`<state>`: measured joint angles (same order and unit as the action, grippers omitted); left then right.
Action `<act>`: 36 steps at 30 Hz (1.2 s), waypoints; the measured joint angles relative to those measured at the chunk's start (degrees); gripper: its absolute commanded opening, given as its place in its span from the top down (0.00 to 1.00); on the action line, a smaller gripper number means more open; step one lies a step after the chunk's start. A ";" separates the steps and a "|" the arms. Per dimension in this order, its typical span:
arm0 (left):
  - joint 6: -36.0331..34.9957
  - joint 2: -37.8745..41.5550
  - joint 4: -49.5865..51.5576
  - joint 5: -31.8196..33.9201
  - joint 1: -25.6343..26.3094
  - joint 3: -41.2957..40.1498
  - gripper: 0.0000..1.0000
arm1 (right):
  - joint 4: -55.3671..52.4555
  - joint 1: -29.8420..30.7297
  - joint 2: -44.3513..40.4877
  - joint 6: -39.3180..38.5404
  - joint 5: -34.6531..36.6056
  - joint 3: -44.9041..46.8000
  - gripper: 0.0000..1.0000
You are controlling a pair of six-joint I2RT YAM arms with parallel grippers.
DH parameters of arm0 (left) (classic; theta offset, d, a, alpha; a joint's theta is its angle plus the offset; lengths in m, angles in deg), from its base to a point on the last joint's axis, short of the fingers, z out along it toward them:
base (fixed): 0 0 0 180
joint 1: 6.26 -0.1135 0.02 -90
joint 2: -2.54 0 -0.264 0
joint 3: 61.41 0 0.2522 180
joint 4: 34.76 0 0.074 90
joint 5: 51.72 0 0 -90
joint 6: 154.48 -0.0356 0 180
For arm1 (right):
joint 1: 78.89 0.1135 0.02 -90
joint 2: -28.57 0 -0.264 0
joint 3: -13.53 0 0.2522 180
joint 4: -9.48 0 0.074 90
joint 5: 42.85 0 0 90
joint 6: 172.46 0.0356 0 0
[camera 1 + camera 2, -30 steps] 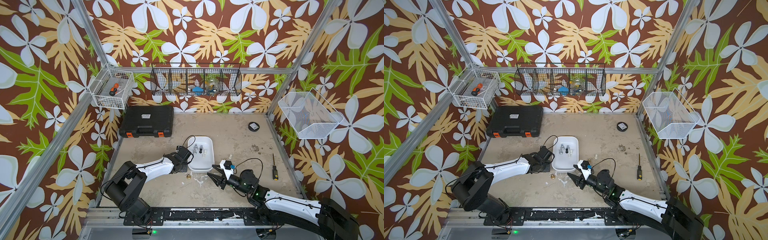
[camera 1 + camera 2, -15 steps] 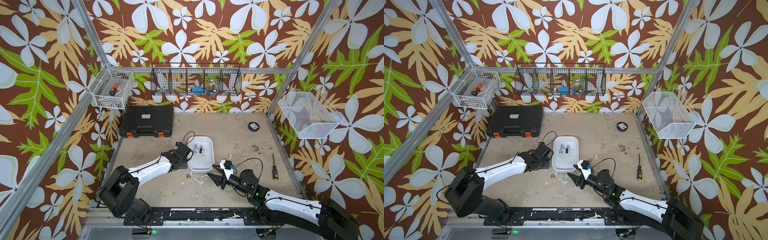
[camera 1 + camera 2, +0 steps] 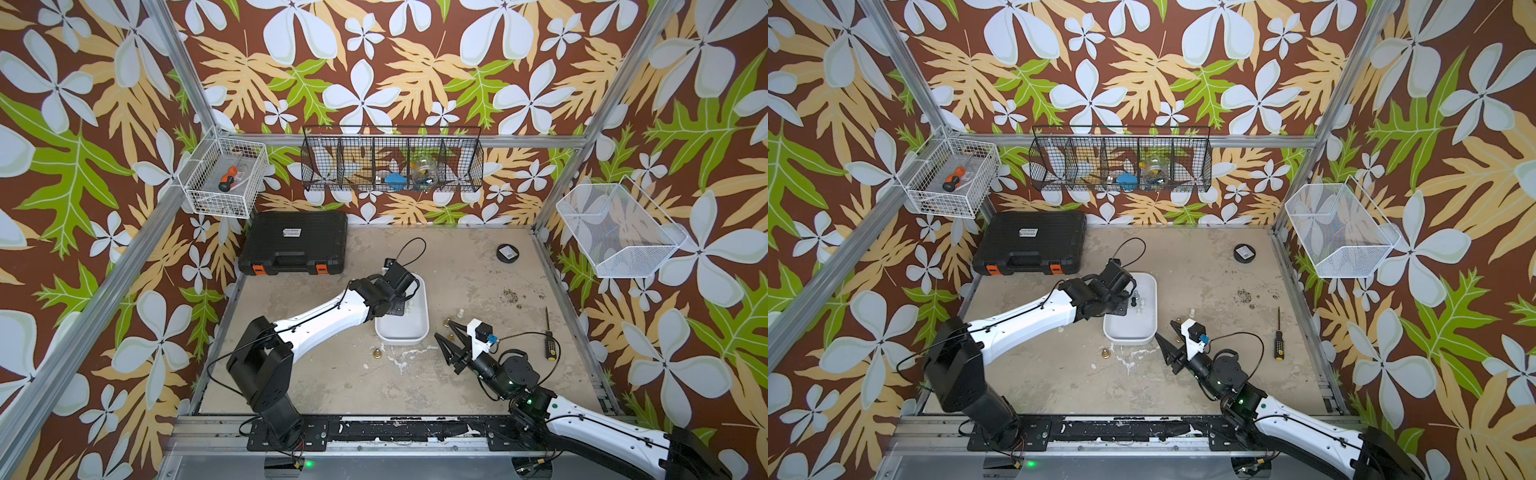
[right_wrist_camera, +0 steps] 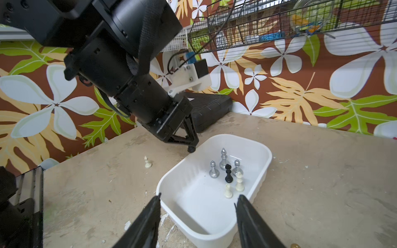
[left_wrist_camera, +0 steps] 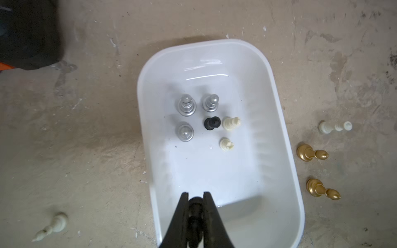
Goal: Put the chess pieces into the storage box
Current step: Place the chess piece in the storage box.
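Left hand (image 5: 195, 194) newly over storage box (image 5: 279, 111), pinch on black piece (image 5: 194, 207) wrist-view-only; right hand (image 4: 199, 195) spread.

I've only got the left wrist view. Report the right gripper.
Observer: The right gripper is open and empty, beside the box's near right corner.
Operator: List pieces I can't see.
Observer: A gold piece sits outside, off the box's near left corner.
Operator: Name anything else out there.
Observer: A screwdriver lies further right of that gripper.
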<state>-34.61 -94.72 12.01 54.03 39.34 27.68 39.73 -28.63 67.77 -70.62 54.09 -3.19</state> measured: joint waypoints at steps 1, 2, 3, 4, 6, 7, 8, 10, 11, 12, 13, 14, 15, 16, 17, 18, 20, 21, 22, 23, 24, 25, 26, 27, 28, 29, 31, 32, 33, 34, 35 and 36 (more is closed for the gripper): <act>-0.02 -1.49 0.04 -0.57 0.11 0.70 0.90 | 0.00 0.00 0.02 0.00 0.63 0.00 0.43; -0.15 -2.67 0.00 -0.94 0.28 1.16 0.90 | 0.00 0.00 0.09 -0.02 0.85 -0.02 0.43; -0.22 -3.96 -0.20 -1.25 0.46 1.55 0.90 | -0.04 0.00 0.31 0.00 1.03 -0.04 0.42; -0.22 -4.98 -0.39 -1.31 0.57 1.75 0.90 | -0.09 0.00 0.50 -0.02 1.18 -0.07 0.43; -0.22 -6.71 -0.81 -2.10 0.70 1.86 0.90 | -0.15 0.00 0.79 0.00 1.68 -0.07 0.43; -0.22 -7.69 -1.07 -2.40 0.76 1.86 0.90 | -0.17 0.00 0.90 0.00 1.68 -0.11 0.43; -0.22 -8.37 -1.33 -2.58 0.85 1.84 0.90 | -0.17 0.00 0.98 0.00 1.70 -0.15 0.43; -0.22 -9.55 -2.25 -2.78 0.94 1.53 0.90 | -0.17 0.00 1.27 0.00 1.70 -0.17 0.43; -0.22 -9.94 -2.43 -2.93 0.94 1.51 0.90 | -0.17 0.00 1.36 0.00 1.68 -0.17 0.43; -0.22 -10.43 -2.84 -3.10 0.94 1.51 0.90 | -0.17 0.00 1.44 0.00 1.66 -0.17 0.43; -0.22 -10.91 -3.30 -3.15 0.94 1.51 0.90 | -0.17 0.00 1.49 0.00 1.66 -0.17 0.43; -0.20 -11.43 -3.69 -3.15 0.96 1.51 0.90 | -0.17 0.00 1.49 0.00 1.66 -0.22 0.42; -0.20 -11.93 -3.98 -3.17 0.96 1.49 0.90 | -0.20 0.00 1.53 0.00 1.66 -0.31 0.43; -0.20 -12.35 -4.33 -3.26 0.96 1.44 0.90 | -0.20 0.00 1.53 0.00 1.64 -0.37 0.42; -0.20 -12.63 -4.66 -3.39 0.96 1.38 0.90 | -0.20 0.00 1.53 0.00 1.64 -0.39 0.42; -0.20 -12.94 -5.07 -3.45 0.96 1.27 0.90 | -0.20 0.00 1.53 0.00 1.62 -0.39 0.43; -0.20 -13.40 -5.66 -3.50 0.96 1.20 0.90 | -0.20 0.00 1.53 0.00 1.62 -0.39 0.43; -0.20 -13.64 -5.95 -3.45 0.96 1.20 0.90 | -0.20 0.00 1.51 0.00 1.62 -0.39 0.43; -0.20 -13.90 -6.25 -3.32 0.96 1.20 0.90 | -0.20 0.00 1.49 0.00 1.62 -0.39 0.43; -0.20 -14.21 -6.47 -3.17 0.96 1.25 0.90 | -0.20 0.00 1.46 0.00 1.62 -0.39 0.43; -0.20 -14.45 -6.73 -3.10 0.96 1.25 0.90 | -0.20 0.00 1.42 0.00 1.62 -0.39 0.42; -0.20 -14.67 -6.91 -3.04 0.96 1.25 0.90 | -0.20 0.00 1.40 0.00 1.62 -0.39 0.42; -0.20 -14.91 -7.10 -2.78 0.96 1.25 0.90 | -0.20 0.00 1.31 0.00 1.62 -0.39 0.43; -0.20 -15.15 -7.28 -2.58 0.96 1.25 0.90 | -0.20 0.00 1.22 0.00 1.62 -0.39 0.43; -0.20 -15.32 -7.39 -2.29 0.96 1.29 0.90 | -0.20 0.00 1.18 0.00 1.62 -0.39 0.42; -0.17 -15.56 -7.56 -2.03 0.96 1.31 0.89 | -0.20 0.00 1.11 0.00 1.62 -0.39 0.42; -0.17 -15.93 -7.78 -1.36 0.96 1.31 0.90 | -0.20 0.00 0.98 0.00 1.60 -0.39 0.42; -0.17 -16.13 -7.96 -1.01 0.96 1.31 0.89 | -0.20 0.00 0.90 0.00 1.62 -0.37 0.43; -0.17 -16.24 -8.00 -0.83 0.96 1.31 0.89 | -0.20 0.00 0.83 0.00 1.62 -0.37 0.43; -0.17 -16.33 -8.02 -0.59 0.96 1.31 0.89 | -0.20 0.00 0.83 0.00 1.60 -0.37 0.43; -0.17 -16.35 -8.13 -0.52 0.96 1.31 0.89 | -0.20 0.00 0.83 0.00 1.60 -0.37 0.43; -0.17 -16.41 -8.35 -0.35 0.96 1.33 0.89 | -0.20 0.00 0.83 0.00 1.60 -0.37 0.43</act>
<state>-34.78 -111.13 3.66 53.68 40.31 29.01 39.53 -28.63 68.61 -70.62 55.69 -3.56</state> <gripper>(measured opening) 0.141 0.575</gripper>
